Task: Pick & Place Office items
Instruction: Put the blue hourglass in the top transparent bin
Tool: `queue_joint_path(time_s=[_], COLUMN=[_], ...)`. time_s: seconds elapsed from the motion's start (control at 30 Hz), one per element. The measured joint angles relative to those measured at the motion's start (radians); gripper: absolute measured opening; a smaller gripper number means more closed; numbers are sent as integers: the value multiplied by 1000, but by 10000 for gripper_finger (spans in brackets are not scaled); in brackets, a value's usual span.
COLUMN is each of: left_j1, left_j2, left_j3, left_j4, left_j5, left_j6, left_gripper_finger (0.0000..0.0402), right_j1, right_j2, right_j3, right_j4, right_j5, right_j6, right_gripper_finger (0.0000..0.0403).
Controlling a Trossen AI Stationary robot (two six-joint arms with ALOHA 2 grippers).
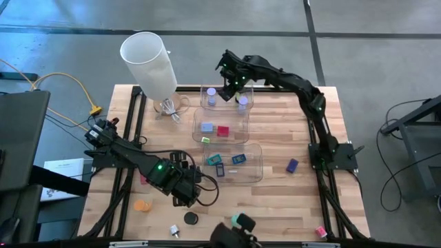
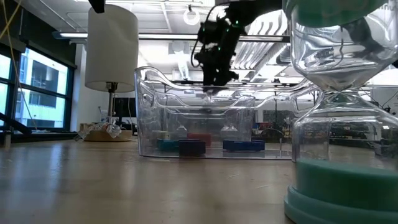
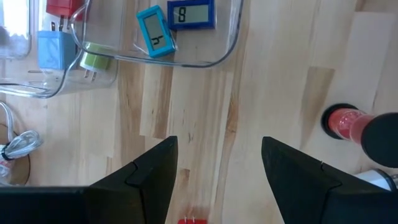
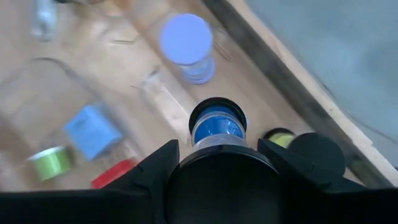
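Two small clocks, teal (image 3: 155,31) showing "h" and blue (image 3: 191,13) showing "8", are lying in my clear bin (image 3: 214,59). My left gripper (image 3: 217,163) is hovering open beside it. My right gripper (image 4: 217,155) is gripping a blue-sand hourglass (image 4: 217,127) over the far bin (image 1: 207,96).

floor (image 1: 386,41): grey concrete | windows (image 2: 37,87): left | ceiling lights (image 2: 193,15): on

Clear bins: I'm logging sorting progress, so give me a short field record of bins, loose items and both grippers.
far bin: two lavender-capped pieces, right gripper above
middle bin: blue block, red block
near bin: teal timer, blue timer
loose: orange disc, black disc
left gripper: open, empty, over bare table
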Motion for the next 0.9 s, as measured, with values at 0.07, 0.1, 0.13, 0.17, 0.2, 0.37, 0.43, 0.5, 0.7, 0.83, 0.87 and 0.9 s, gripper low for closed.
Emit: queue_joint_path(time_s=[0.07,0.1,0.13,0.17,0.2,0.37,0.43,0.5,0.7,0.83,0.87,0.9], left_j1=[0,0,0,0,0,0,0,0,0,-3,-4,-5], left_j2=[0,0,0,0,0,0,0,0,0,0,0,0], left_j3=[0,0,0,0,0,0,0,0,0,0,0,0], left_j4=[-1,-3,-5,-8,-8,-8,-8,-8,-8,-7,-8,-7], left_j5=[0,1,3,4,4,4,4,4,4,3,3,3], left_j6=[0,0,0,0,0,8,9,9,8,8,8,8], left_gripper_finger=[223,223,223,223,223,223,223,223,223,223,223,223], right_j1=[-11,-12,-12,-12,-10,-1,-1,-2,-2,-2,-1,0], right_j2=[23,34,45,54,62,76,76,76,95,131,139,146], right_j3=[0,0,0,0,0,0,0,0,-1,-2,-2,-2], right_j4=[5,10,13,15,16,49,51,54,53,51,50,49], right_j5=[14,24,30,32,33,29,27,27,31,22,22,25], right_j6=[-7,-12,-24,-37,-52,-79,-85,-85,-79,-81,-82,-83], right_gripper_finger=[190,190,190,190,190,190,190,190,190,190,190,190])
